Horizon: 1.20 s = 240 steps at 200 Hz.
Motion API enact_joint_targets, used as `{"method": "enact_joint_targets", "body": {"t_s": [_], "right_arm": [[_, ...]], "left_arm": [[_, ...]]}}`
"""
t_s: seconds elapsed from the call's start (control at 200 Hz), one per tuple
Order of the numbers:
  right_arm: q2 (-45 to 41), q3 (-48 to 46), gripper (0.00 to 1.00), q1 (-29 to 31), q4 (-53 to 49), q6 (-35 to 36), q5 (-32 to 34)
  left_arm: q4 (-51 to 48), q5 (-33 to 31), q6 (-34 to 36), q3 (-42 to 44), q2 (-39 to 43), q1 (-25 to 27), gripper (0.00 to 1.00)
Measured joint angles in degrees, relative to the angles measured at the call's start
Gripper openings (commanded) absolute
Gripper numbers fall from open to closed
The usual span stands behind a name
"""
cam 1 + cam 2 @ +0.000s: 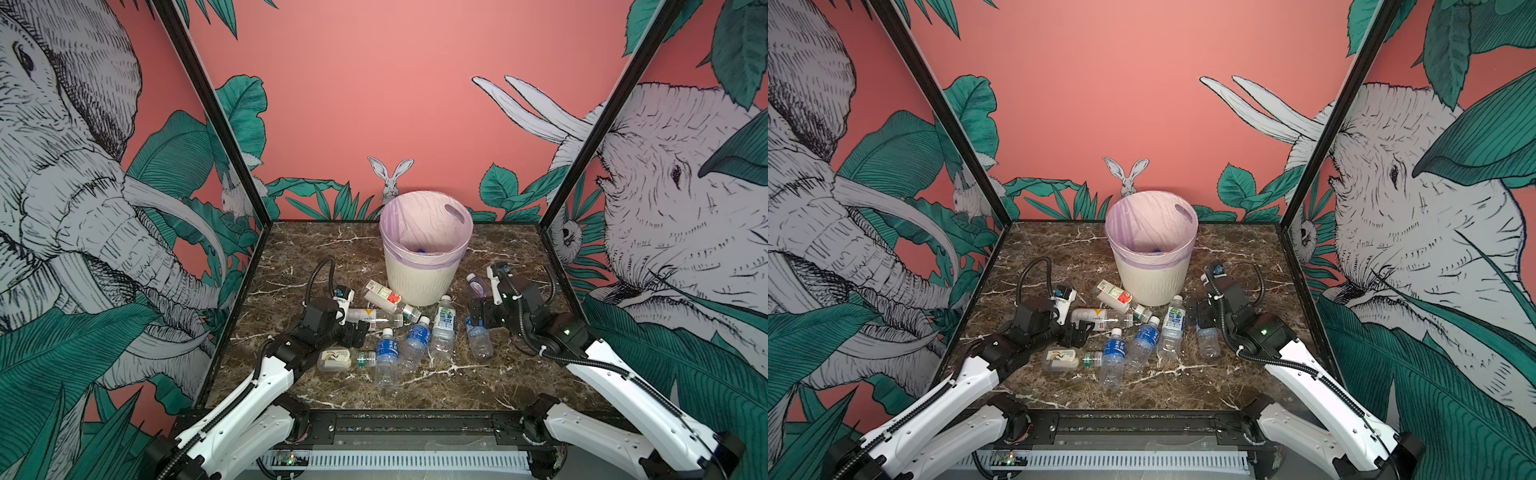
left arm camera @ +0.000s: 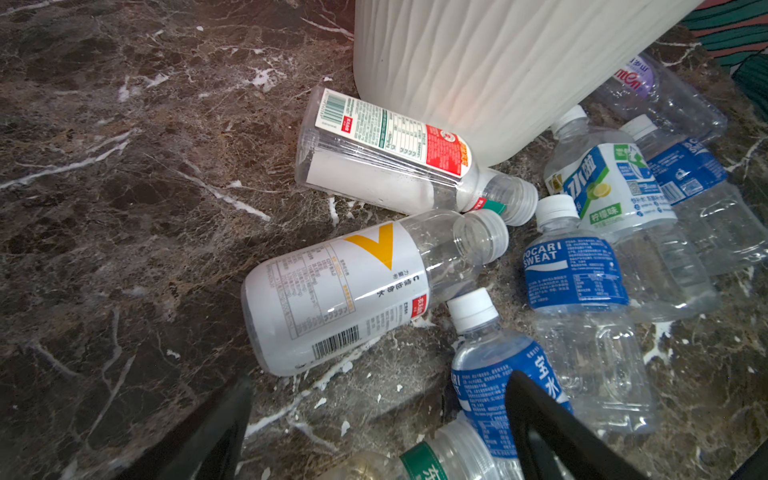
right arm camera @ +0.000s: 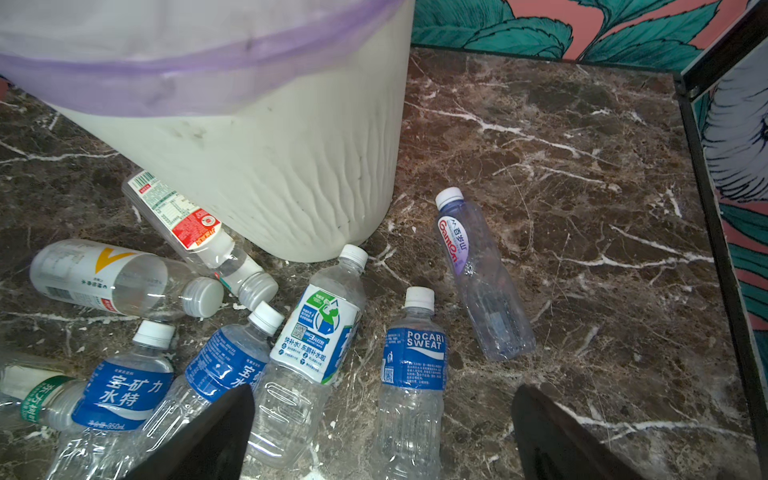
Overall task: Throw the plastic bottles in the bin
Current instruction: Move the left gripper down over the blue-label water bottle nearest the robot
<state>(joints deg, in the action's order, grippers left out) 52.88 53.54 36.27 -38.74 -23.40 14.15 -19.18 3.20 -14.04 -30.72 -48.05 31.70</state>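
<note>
Marble counter (image 1: 299,249), bottles (image 1: 444,328) strewn on the near side of the bin (image 1: 415,278); both jaws hang wide, empty, ready to straddle one.

Place: I operate inside a robot test booth.
Walls: printed jungle panels (image 1: 395,83) in a black frame (image 1: 199,83).
Base: dark marble surface (image 1: 498,386), with left arm (image 1: 270,374) and right arm (image 1: 623,386) at the front rail (image 1: 415,428).
</note>
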Motion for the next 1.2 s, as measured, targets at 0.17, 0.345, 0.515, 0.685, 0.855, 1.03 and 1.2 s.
{"method": "enact_joint_targets", "body": {"t_s": [0.17, 0.345, 0.515, 0.685, 0.855, 1.03, 1.2], "right_arm": [[-0.02, -3.39, 0.99, -2.01, 0.87, -0.63, -0.96], [-0.04, -6.16, 0.99, -4.28, 1.73, -0.94, -2.47], [-0.26, -8.13, 0.99, -6.47, 2.45, -1.18, -4.07], [-1.16, -9.79, 0.99, -8.52, 3.56, -1.31, -5.66], [-2.16, -11.82, 0.99, -9.86, 4.50, -1.31, -7.08], [-2.93, -12.70, 0.99, -10.80, 5.07, -1.27, -7.87], [-3.52, -14.47, 0.99, -12.13, 5.90, -1.20, -8.96]], "left_arm": [[-0.98, -3.10, -0.35, -0.24, 0.48, 3.06, 0.97], [-2.08, -7.67, -0.57, -1.77, 0.15, 8.13, 0.97], [-3.21, -12.24, -1.38, -4.07, -1.46, 14.36, 0.97], [-4.20, -16.79, -2.58, -5.42, -2.73, 18.97, 0.97], [-5.33, -20.46, -3.54, -7.26, -4.66, 23.12, 0.97], [-6.25, -22.99, -5.25, -7.93, -6.43, 26.47, 0.97], [-7.02, -25.14, -7.23, -7.93, -7.43, 29.86, 0.97]]}}
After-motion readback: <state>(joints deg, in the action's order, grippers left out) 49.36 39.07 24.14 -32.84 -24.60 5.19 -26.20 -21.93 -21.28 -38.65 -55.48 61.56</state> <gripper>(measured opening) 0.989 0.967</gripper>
